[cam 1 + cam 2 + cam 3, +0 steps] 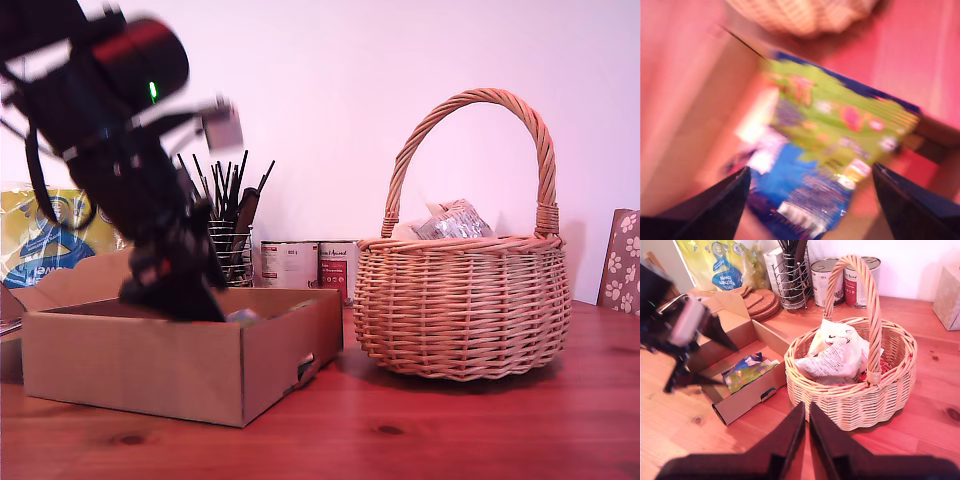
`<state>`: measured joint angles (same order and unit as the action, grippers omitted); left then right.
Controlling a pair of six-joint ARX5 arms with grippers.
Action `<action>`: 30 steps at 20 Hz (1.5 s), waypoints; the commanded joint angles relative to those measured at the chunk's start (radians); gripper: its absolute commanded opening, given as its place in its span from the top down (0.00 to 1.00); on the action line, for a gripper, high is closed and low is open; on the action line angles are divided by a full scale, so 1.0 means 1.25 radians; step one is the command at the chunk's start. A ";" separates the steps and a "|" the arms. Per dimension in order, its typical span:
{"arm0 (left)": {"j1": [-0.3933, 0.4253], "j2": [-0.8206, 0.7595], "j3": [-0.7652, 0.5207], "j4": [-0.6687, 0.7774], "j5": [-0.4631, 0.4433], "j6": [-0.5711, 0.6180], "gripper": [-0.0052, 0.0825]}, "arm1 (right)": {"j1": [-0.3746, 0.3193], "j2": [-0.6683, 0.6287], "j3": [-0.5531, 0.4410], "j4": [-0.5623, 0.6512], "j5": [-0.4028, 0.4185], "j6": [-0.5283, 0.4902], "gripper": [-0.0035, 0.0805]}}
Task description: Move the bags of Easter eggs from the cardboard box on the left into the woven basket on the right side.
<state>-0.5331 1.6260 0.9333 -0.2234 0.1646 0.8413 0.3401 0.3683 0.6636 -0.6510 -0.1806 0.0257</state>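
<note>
The bright green bag of Easter eggs (840, 125) lies inside the brown cardboard box (150, 370) at the exterior view's left. My first gripper (810, 172) hangs open just above it, fingers spread to either side and blurred by motion. From above, the green bag (747, 372) shows in the box (747, 400) with the first gripper (730, 365) over it. The whitish bag with dark print (455, 222) rests in the woven basket (460, 310) at the exterior view's right. My second gripper (806, 410) is shut and empty, held above the table on the near side of the basket (855, 400), where the whitish bag (835, 357) also shows.
Behind the box stand a wire holder of dark utensils (232, 240), two tins (290, 263) and a large yellow-and-blue bag (40, 235). Cork mats (760, 300) lie near the holder. A patterned box (622, 260) sits at the exterior view's right edge.
</note>
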 commanded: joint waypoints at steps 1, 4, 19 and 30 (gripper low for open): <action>0.003 0.019 -0.008 -0.003 0.013 0.017 0.13 | -0.002 -0.005 -0.017 0.009 -0.002 0.000 0.97; 0.004 0.024 -0.008 -0.006 0.023 0.051 0.13 | -0.002 -0.005 -0.017 0.010 -0.002 0.000 0.97; 0.066 0.030 0.132 -0.170 0.054 -0.294 0.13 | -0.002 -0.005 -0.017 0.027 -0.002 0.000 0.97; 0.068 0.030 0.226 -0.247 -0.020 -0.788 0.13 | -0.002 -0.005 -0.017 0.032 -0.003 0.000 0.97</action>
<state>-0.4450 1.6466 1.2156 -0.5339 0.1497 -0.1181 0.3401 0.3683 0.6636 -0.6209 -0.1810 0.0257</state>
